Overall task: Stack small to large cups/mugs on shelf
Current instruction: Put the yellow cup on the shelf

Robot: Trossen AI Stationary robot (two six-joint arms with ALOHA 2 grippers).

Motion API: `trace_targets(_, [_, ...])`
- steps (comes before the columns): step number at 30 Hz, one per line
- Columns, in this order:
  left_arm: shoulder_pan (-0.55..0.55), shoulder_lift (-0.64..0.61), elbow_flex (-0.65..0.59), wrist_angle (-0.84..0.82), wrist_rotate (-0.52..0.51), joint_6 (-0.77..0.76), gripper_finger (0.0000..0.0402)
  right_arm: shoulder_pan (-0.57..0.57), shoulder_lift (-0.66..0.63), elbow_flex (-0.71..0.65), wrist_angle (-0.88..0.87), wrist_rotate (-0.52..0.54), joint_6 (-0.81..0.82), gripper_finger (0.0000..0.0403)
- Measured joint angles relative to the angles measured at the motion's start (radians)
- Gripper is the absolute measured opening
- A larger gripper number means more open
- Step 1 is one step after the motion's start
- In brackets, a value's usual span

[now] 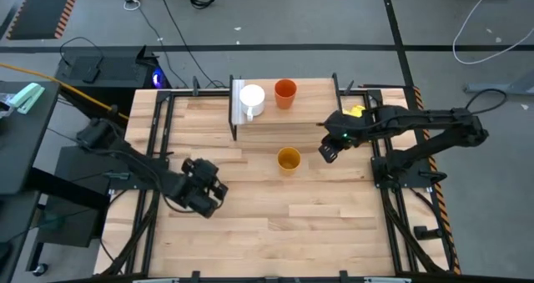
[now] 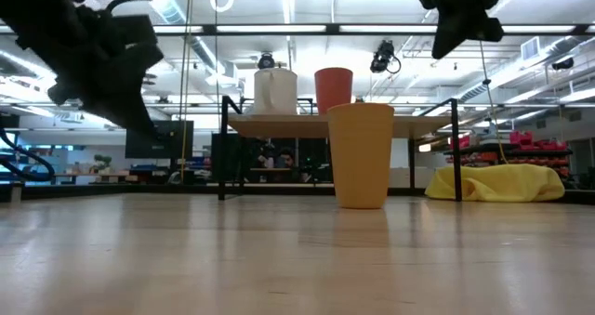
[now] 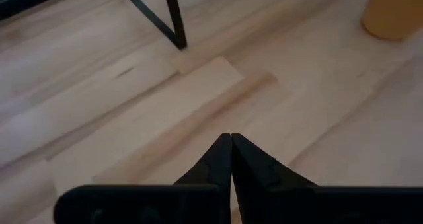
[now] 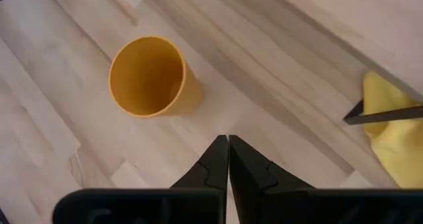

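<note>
A white mug (image 1: 252,99) and an orange-red cup (image 1: 285,93) stand upright on the shelf (image 1: 309,114) at the table's far side. The yellow-orange cup (image 1: 289,159) stands upright on the tabletop in front of the shelf, its mouth up (image 4: 147,76). My right gripper (image 1: 326,153) hangs shut and empty above the table, just right of that cup. My left gripper (image 1: 213,198) is shut and empty, low over the table's left near part; its tips (image 3: 230,139) point at bare wood.
A yellow cloth (image 1: 355,111) lies at the far right by the shelf's legs (image 2: 498,181). The shelf's black legs (image 3: 173,26) stand on the table. Bare wood spreads across the table's near half.
</note>
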Motion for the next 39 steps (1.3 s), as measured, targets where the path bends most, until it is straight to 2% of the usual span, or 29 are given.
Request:
trace_targets(8, [-0.027, 0.099, -0.001, 0.024, 0.000, -0.058, 0.0026, 0.012, 0.072, 0.019, 0.019, -0.012, -0.013, 0.0016])
trace_targets(20, [-0.023, 0.124, -0.001, 0.088, -0.060, -0.056, 0.0016, -0.039, 0.270, 0.181, 0.066, -0.015, -0.247, 0.0022])
trace_targets(23, [-0.023, 0.124, -0.001, 0.090, -0.061, -0.056, 0.0022, -0.061, 0.321, 0.202, 0.059, -0.021, -0.314, 0.0031])
trace_targets(27, [-0.023, 0.124, -0.001, 0.091, -0.079, -0.054, 0.0023, -0.085, 0.374, 0.205, 0.058, -0.089, -0.354, 0.0050])
trace_targets(34, [-0.023, 0.124, -0.001, 0.091, -0.083, -0.053, 0.0012, -0.101, 0.401, 0.205, 0.060, -0.150, -0.345, 0.0093])
trace_targets(39, [-0.023, 0.124, -0.001, 0.091, -0.084, -0.053, 0.0013, -0.101, 0.401, 0.205, 0.066, -0.150, -0.299, 0.0100])
